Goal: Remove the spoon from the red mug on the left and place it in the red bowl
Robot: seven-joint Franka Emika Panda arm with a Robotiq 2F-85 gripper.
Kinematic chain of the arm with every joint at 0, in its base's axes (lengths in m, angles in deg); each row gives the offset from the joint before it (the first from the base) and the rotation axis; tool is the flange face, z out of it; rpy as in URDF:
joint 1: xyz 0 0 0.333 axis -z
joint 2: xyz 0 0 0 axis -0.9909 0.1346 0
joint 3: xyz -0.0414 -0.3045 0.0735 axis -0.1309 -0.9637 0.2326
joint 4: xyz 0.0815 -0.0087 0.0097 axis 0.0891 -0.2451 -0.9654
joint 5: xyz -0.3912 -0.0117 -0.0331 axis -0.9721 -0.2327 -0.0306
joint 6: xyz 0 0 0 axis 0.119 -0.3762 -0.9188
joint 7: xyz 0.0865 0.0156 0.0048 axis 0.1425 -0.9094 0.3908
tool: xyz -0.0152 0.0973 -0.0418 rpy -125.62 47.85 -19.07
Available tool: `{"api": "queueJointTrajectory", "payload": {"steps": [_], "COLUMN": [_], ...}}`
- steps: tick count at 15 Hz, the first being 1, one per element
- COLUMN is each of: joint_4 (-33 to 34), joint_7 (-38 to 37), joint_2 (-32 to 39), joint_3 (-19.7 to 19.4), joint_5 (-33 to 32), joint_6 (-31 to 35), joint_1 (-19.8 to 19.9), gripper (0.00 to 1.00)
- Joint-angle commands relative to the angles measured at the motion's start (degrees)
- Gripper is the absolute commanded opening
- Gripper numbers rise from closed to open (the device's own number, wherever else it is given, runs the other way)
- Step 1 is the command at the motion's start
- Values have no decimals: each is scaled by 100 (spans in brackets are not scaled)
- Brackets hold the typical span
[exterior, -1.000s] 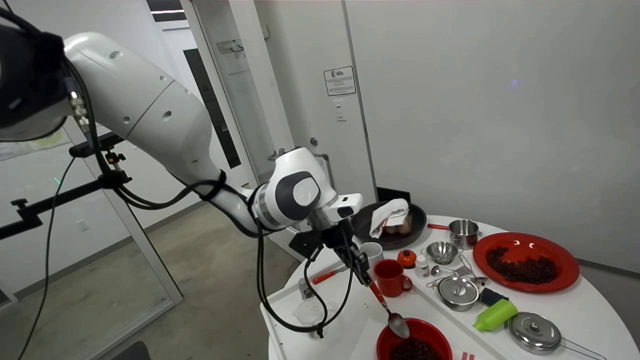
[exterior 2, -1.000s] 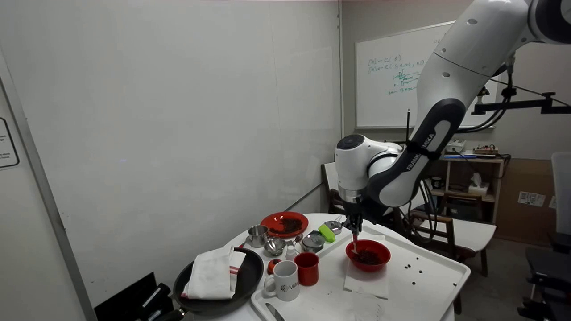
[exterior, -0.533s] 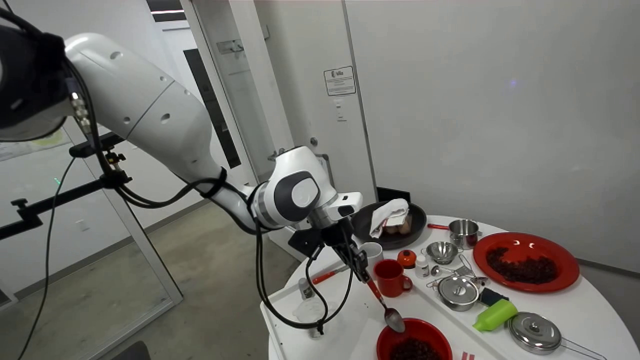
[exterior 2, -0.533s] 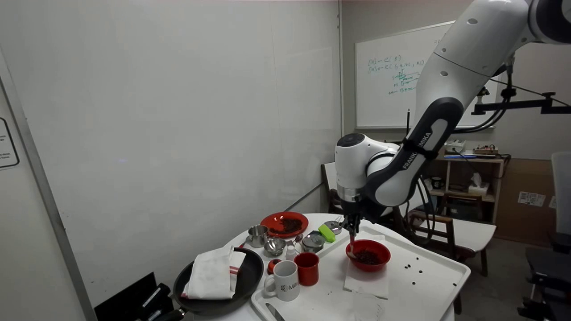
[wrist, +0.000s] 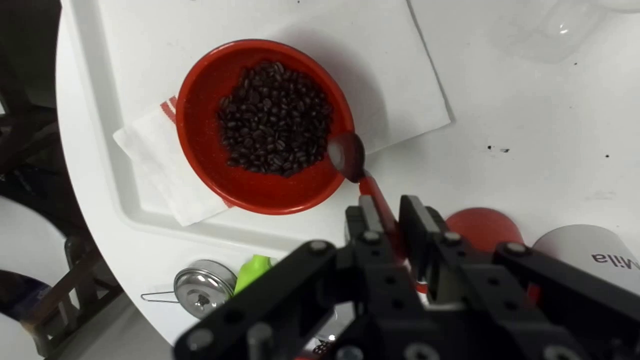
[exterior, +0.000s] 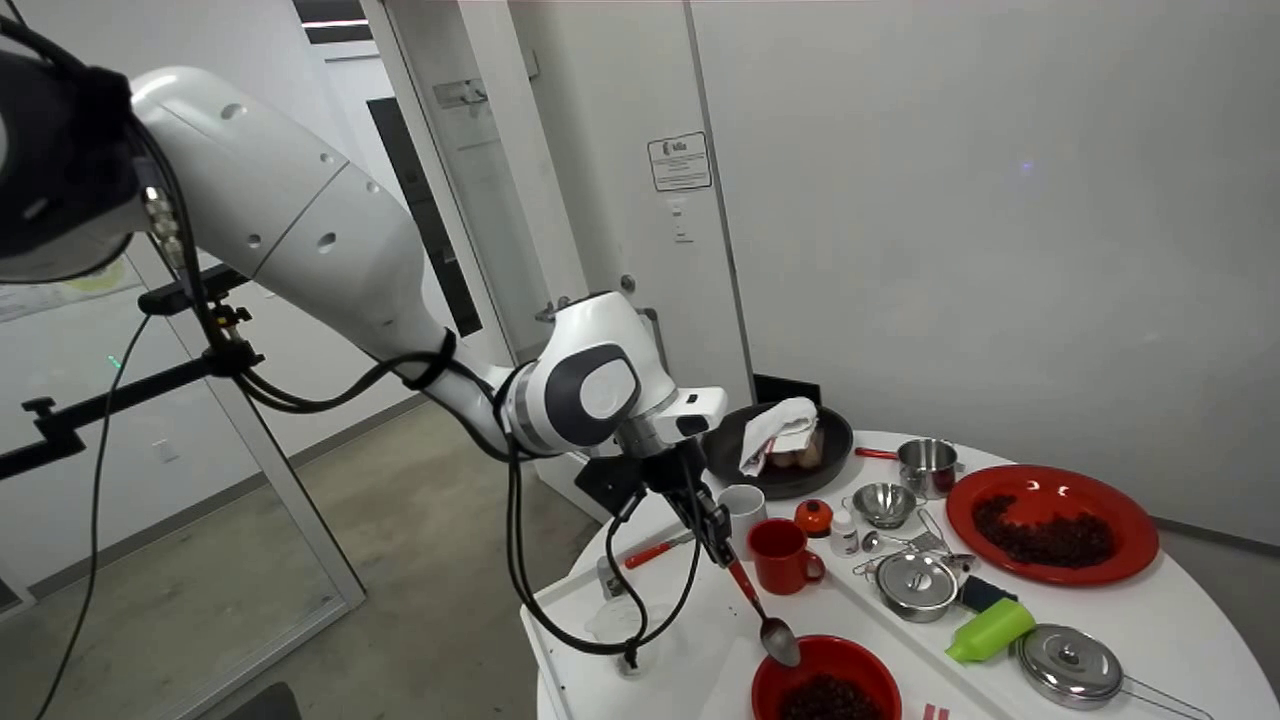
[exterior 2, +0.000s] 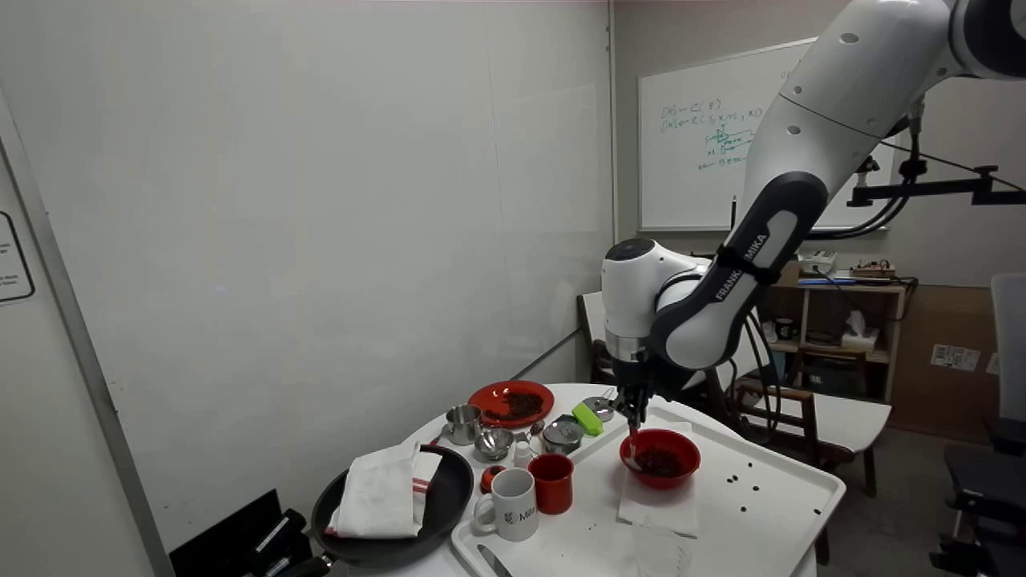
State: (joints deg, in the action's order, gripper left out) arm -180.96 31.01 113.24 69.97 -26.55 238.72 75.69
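The spoon [exterior: 776, 640] has a red handle and a metal head. My gripper [wrist: 388, 210] is shut on the handle, which runs tilted between the fingers in the wrist view; it also shows in both exterior views [exterior: 722, 552] [exterior 2: 632, 410]. The spoon's head [wrist: 346, 156] overlaps the near rim of the red bowl [wrist: 265, 200] in the wrist view. I cannot tell if they touch. The bowl [exterior: 845, 655] [exterior 2: 662, 482] holds dark beans. The red mug [exterior: 783, 562] [exterior 2: 553, 486] stands upright beside the gripper; the wrist view shows part of it [wrist: 481, 225].
A white mug [exterior 2: 514, 505] stands close to the red mug. The bowl sits on a cloth [wrist: 170, 165] on the white tray [exterior 2: 761, 529]. Steel pots, a green bottle [exterior: 992, 630], a large red dish [exterior: 1130, 515] and a black pan [exterior 2: 459, 489] stand around the tray.
The gripper and spoon have shifted a little left in an exterior view, but the spoon's head is still near the bowl's rim. The bowl has shifted very slightly. The mugs stay put.
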Motion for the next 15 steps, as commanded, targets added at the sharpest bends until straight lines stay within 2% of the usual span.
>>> {"api": "queueJointTrajectory", "payload": {"steps": [1, 7, 15], "joint_4": [8, 80, 147], "joint_7": [30, -496, -1570], "joint_2": [-39, 4, 74], "joint_3": [-20, -218, -703], "joint_5": [327, 453, 199], "joint_6": [-160, -374, -598], "joint_1": [-55, -220, -643], "gripper": [10, 10, 10]}}
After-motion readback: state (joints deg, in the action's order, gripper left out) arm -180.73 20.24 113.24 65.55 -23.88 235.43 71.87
